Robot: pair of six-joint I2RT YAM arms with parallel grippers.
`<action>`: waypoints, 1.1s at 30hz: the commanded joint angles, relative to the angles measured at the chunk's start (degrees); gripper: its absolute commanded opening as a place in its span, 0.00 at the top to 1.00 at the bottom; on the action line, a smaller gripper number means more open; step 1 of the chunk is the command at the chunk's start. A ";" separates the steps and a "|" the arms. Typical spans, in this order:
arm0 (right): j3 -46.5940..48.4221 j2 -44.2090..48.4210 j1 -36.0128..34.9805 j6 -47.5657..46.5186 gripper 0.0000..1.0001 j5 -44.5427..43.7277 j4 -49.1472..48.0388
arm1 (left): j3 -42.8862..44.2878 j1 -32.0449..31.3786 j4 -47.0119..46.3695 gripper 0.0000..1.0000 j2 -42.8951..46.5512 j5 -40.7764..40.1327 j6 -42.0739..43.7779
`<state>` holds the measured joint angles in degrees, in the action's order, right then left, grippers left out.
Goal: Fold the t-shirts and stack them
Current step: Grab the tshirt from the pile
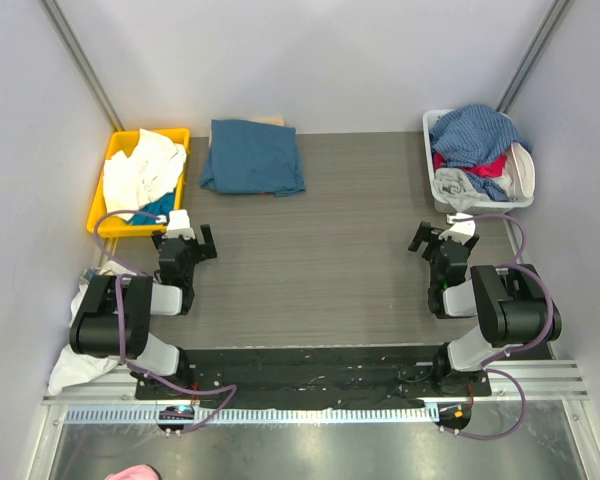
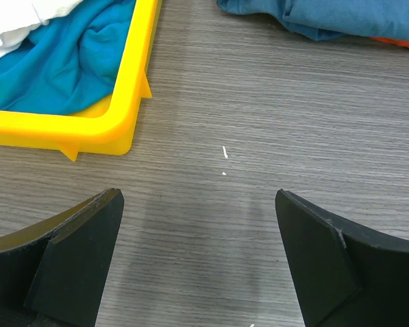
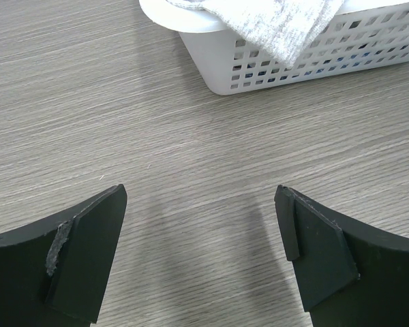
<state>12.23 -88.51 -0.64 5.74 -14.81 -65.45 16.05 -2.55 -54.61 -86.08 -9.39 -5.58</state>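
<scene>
A blue tee (image 1: 252, 157) lies folded flat at the far edge of the worktop, left of centre, with a strip of pale fabric showing from under its far edge. Just beside it, in the far left corner, a yellow tray (image 1: 182, 135) holds a crumpled white tee (image 1: 142, 168) over a teal garment (image 1: 160, 207). In the far right corner a white basket (image 1: 442, 190) is heaped with clothes: blue on top, red and grey beneath, a grey piece hanging over its near rim. The left gripper (image 1: 188, 243) sits low over bare wood (image 1: 320, 250) near the tray's near right corner, fingers spread wide and holding nothing. The right gripper (image 1: 438, 240) sits low just in front of the basket, likewise spread and empty. Both arms are drawn back toward the near edge, well apart from each other. More white cloth (image 1: 78, 360) hangs off the near left corner beside the left arm's base.
</scene>
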 commanded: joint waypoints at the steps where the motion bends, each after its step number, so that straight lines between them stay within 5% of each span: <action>1: 1.13 0.44 -0.06 -0.64 0.00 0.22 -2.58 | 1.17 0.09 -4.45 0.00 1.70 -1.06 -0.83; 10: 1.13 0.53 -0.15 -0.73 0.00 0.31 -2.58 | 15.39 0.00 28.75 0.00 16.82 -14.86 -12.24; 17: 1.13 0.53 -0.06 -0.73 0.00 0.31 -2.49 | 46.40 0.26 60.45 0.00 2.45 -17.43 -15.43; 25: 1.04 0.53 -0.06 -0.64 0.00 0.22 -2.75 | 67.33 5.27 71.13 0.02 -9.35 -16.81 -11.29; 33: 1.13 0.44 -0.06 -0.73 0.00 0.13 -2.66 | 71.22 10.01 69.91 0.02 -16.48 -15.76 -10.05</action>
<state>12.27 -88.51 -0.64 5.74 -14.81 -65.45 85.14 5.13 14.85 -100.66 -26.44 -16.27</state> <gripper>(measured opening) 0.996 0.978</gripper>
